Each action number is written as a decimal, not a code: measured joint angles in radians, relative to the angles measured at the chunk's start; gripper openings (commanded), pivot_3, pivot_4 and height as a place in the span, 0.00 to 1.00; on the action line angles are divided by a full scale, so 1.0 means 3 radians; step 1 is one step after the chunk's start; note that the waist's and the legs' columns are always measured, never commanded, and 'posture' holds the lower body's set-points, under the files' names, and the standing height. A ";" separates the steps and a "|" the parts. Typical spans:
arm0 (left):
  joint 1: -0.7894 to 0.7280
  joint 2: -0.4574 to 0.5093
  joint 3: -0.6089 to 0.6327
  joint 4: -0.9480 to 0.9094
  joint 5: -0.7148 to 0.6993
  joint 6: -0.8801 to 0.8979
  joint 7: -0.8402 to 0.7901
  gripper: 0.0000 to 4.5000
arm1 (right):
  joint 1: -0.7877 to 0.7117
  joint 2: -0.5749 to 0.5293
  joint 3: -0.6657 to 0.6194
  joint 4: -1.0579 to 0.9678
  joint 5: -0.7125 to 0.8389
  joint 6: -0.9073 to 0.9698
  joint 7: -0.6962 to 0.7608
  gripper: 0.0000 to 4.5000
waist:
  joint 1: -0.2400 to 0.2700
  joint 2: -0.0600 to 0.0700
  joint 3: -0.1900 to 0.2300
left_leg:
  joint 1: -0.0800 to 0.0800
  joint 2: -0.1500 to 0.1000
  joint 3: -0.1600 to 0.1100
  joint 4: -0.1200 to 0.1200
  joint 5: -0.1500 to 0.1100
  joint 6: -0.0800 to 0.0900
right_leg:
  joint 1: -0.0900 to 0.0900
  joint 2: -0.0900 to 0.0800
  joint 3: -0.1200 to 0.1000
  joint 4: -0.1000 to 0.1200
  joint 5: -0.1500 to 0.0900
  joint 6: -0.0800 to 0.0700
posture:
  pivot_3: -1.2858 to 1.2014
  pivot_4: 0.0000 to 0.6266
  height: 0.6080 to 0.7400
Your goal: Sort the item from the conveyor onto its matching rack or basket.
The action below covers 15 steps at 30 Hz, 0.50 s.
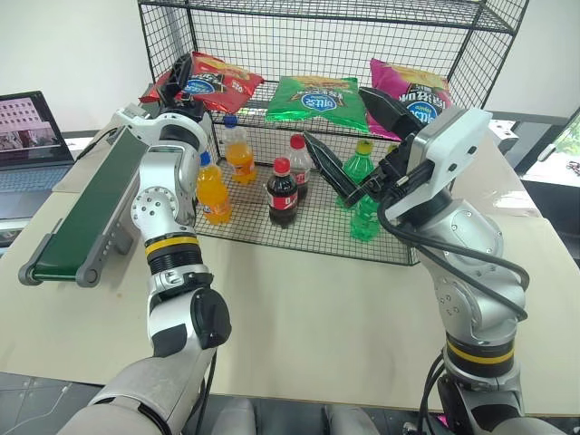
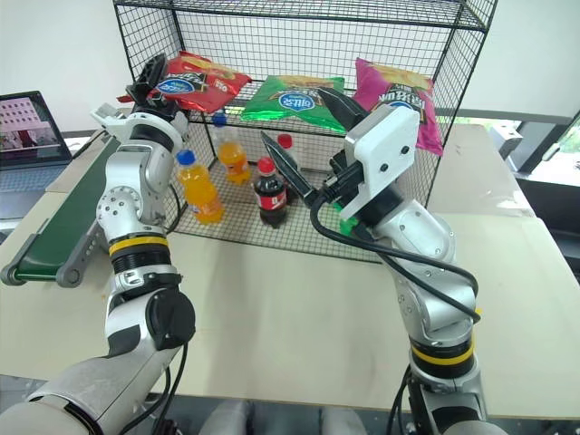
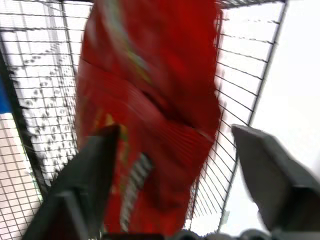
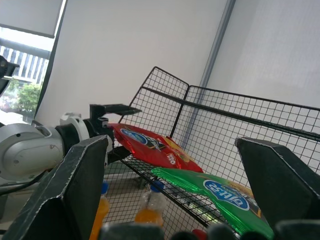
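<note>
The red chip bag (image 1: 216, 83) lies on the left end of the black wire rack's (image 1: 326, 20) middle tier, next to a green bag (image 1: 317, 100). My left gripper (image 3: 175, 130) is at that end of the tier and is open, one finger on each side of the bag's near end and the right finger (image 3: 270, 170) clearly apart from it. My right gripper (image 1: 335, 113) hovers open in front of the rack's middle with nothing between its fingers. The dark-green conveyor (image 1: 86, 208) runs along the table's left side with nothing on its belt.
A pink bag (image 1: 419, 91) lies at the right of the same tier. Orange soda (image 1: 213, 192), cola (image 1: 283, 192) and green bottles (image 1: 361, 165) stand on the lower tier. An open laptop (image 1: 32, 136) sits at the far left. Bare table stretches in front.
</note>
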 measured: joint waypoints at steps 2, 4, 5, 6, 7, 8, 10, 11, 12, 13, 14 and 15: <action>0.0234 0.0026 -0.0051 -0.0283 -0.0027 0.0185 0.0118 0.98 | 0.0038 0.0002 -0.0001 0.0003 0.0003 0.0000 0.0006 1.00 | -0.0005 0.0000 0.0000 | 0.0001 0.0001 -0.0001 0.0000 0.0000 0.0000 | 0.0000 0.0000 0.0000 0.0004 0.0000 0.0000 | 0.52 0.24 1.00; 0.0426 0.0073 -0.0080 -0.0532 -0.0085 0.0317 0.0272 0.98 | 0.0083 0.0008 0.0001 0.0003 0.0010 -0.0002 0.0019 1.00 | -0.0007 0.0000 0.0000 | 0.0001 0.0001 -0.0001 0.0001 0.0000 0.0000 | 0.0000 0.0000 0.0001 0.0003 0.0000 0.0000 | 0.52 0.24 1.00; 0.0543 0.0112 -0.0099 -0.0698 -0.0155 0.0399 0.0369 0.98 | 0.0125 0.0007 -0.0001 -0.0001 0.0014 -0.0009 0.0027 1.00 | -0.0011 0.0000 0.0000 | 0.0002 0.0001 0.0000 0.0001 0.0000 0.0000 | 0.0000 0.0000 0.0001 0.0004 0.0000 0.0000 | 0.52 0.24 1.00; 0.0717 0.0217 -0.0138 -0.0923 -0.0231 0.0534 0.0472 0.98 | 0.0208 0.0005 0.0000 -0.0004 0.0018 -0.0015 0.0038 1.00 | -0.0014 0.0000 0.0000 | 0.0002 0.0002 -0.0001 0.0000 0.0000 0.0000 | 0.0000 0.0000 0.0002 0.0005 0.0000 0.0000 | 0.52 0.24 1.00; 0.0877 0.0372 -0.0186 -0.1104 -0.0293 0.0689 0.0521 0.98 | 0.0327 -0.0014 -0.0005 -0.0014 0.0030 -0.0018 0.0049 1.00 | -0.0014 0.0000 0.0000 | 0.0002 0.0003 -0.0001 0.0000 0.0000 0.0000 | 0.0000 0.0000 0.0001 0.0008 0.0000 0.0000 | 0.52 0.24 1.00; 0.1090 0.0633 -0.0256 -0.1356 -0.0333 0.0908 0.0518 0.98 | 0.0501 -0.0030 -0.0005 -0.0025 0.0038 -0.0018 0.0077 1.00 | -0.0013 0.0000 0.0000 | 0.0002 0.0002 -0.0001 0.0000 0.0000 0.0000 | -0.0002 0.0000 0.0001 0.0009 0.0000 0.0000 | 0.52 0.24 1.00; 0.1352 0.1007 -0.0353 -0.1639 -0.0334 0.1171 0.0406 0.98 | 0.0737 -0.0070 -0.0012 -0.0054 0.0039 -0.0015 0.0096 1.00 | -0.0014 0.0001 0.0000 | 0.0004 0.0002 0.0000 -0.0001 0.0000 -0.0001 | -0.0001 0.0000 0.0001 0.0008 0.0000 0.0000 | 0.52 0.24 1.00; 0.1665 0.1403 -0.0508 -0.1915 -0.0184 0.1376 0.0186 0.98 | 0.0953 -0.0068 -0.0028 -0.0091 0.0053 0.0026 0.0081 1.00 | -0.0013 0.0003 -0.0002 | 0.0008 0.0002 0.0001 -0.0003 0.0000 -0.0001 | 0.0001 -0.0001 0.0001 0.0007 0.0000 0.0000 | 0.52 0.24 1.00; 0.1817 0.1576 -0.0583 -0.2023 -0.0085 0.1475 0.0079 0.98 | 0.1071 -0.0058 -0.0050 -0.0102 0.0069 0.0054 0.0059 1.00 | -0.0009 0.0004 -0.0002 | 0.0010 0.0001 0.0001 -0.0003 0.0000 -0.0001 | 0.0003 -0.0002 0.0001 0.0006 -0.0001 0.0000 | 0.52 0.24 1.00; 0.2068 0.1816 -0.0740 -0.2211 0.0149 0.1573 -0.0109 0.98 | 0.1248 -0.0014 -0.0100 -0.0102 0.0089 0.0088 0.0002 1.00 | -0.0001 0.0005 -0.0002 | 0.0012 0.0001 0.0004 -0.0008 0.0000 -0.0003 | 0.0004 -0.0003 0.0001 0.0001 -0.0002 -0.0001 | 0.52 0.24 1.00; 0.2292 0.1976 -0.0926 -0.2361 0.0403 0.1619 -0.0273 0.98 | 0.1412 -0.0001 -0.0143 -0.0087 0.0089 0.0113 -0.0044 1.00 | 0.0009 0.0006 -0.0001 | 0.0011 -0.0002 0.0006 -0.0012 0.0003 -0.0009 | 0.0003 -0.0007 0.0001 -0.0001 -0.0002 -0.0002 | 0.52 0.24 1.00; 0.2450 0.2088 -0.1116 -0.2462 0.0642 0.1611 -0.0405 0.98 | 0.1511 -0.0001 -0.0152 -0.0076 0.0076 0.0117 -0.0069 1.00 | 0.0010 0.0006 0.0000 | 0.0011 -0.0002 0.0007 -0.0015 0.0006 -0.0014 | 0.0001 -0.0007 0.0001 -0.0002 -0.0002 -0.0002 | 0.52 0.24 1.00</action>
